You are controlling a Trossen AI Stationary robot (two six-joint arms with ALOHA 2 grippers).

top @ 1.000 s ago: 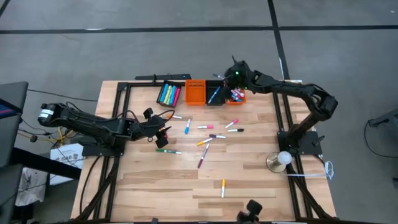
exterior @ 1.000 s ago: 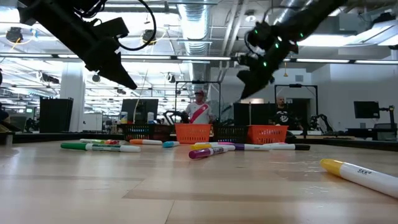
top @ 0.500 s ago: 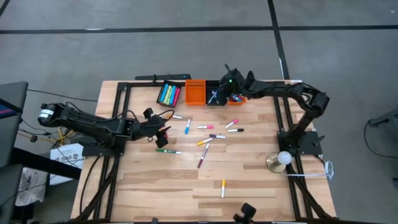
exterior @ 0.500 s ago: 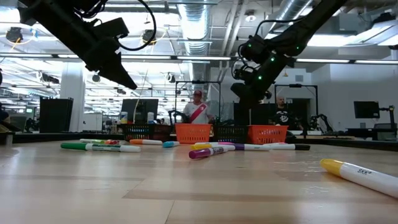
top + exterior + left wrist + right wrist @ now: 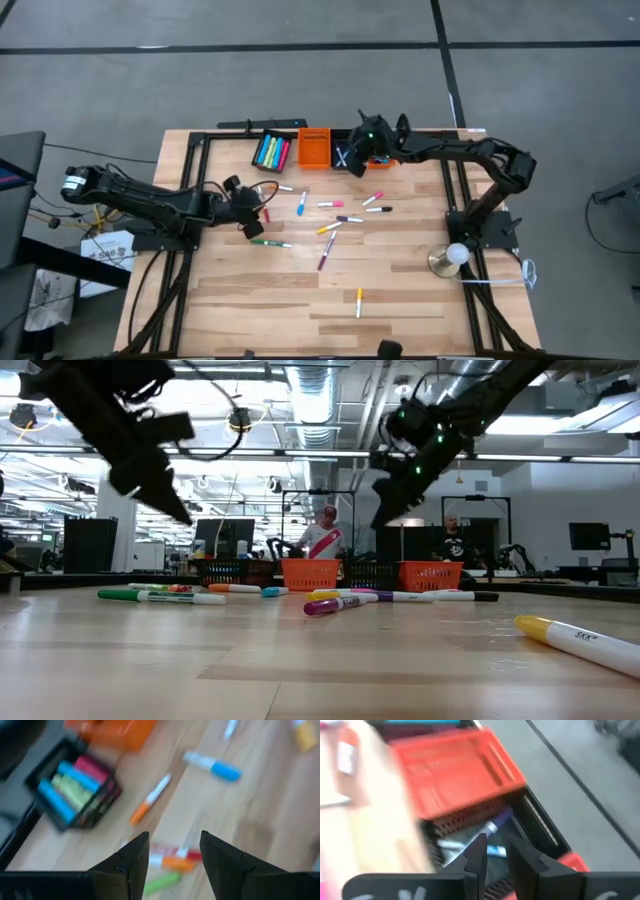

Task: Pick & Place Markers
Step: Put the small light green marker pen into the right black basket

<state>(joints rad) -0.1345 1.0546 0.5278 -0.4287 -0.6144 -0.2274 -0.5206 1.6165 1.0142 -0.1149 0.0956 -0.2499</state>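
Observation:
Several markers lie flat and scattered on the middle of the wooden table. My left gripper hangs open above the table's left part, slanting down. A red marker, an orange marker and a green marker lie on the wood below its fingertips. My right gripper hovers over a black bin at the far edge, with a narrow gap between its fingers and nothing in it. A purple marker and a blue marker lie inside that bin.
Along the far edge stands a row of bins: a black one full of markers, an orange one, the black one under my right gripper, and another orange one. A yellow marker lies alone near the front edge.
My right gripper has swung toward the table's left and down, from above the far-right orange bin to above the black bin beside it. My left gripper has tipped its fingers further down over the same spot.

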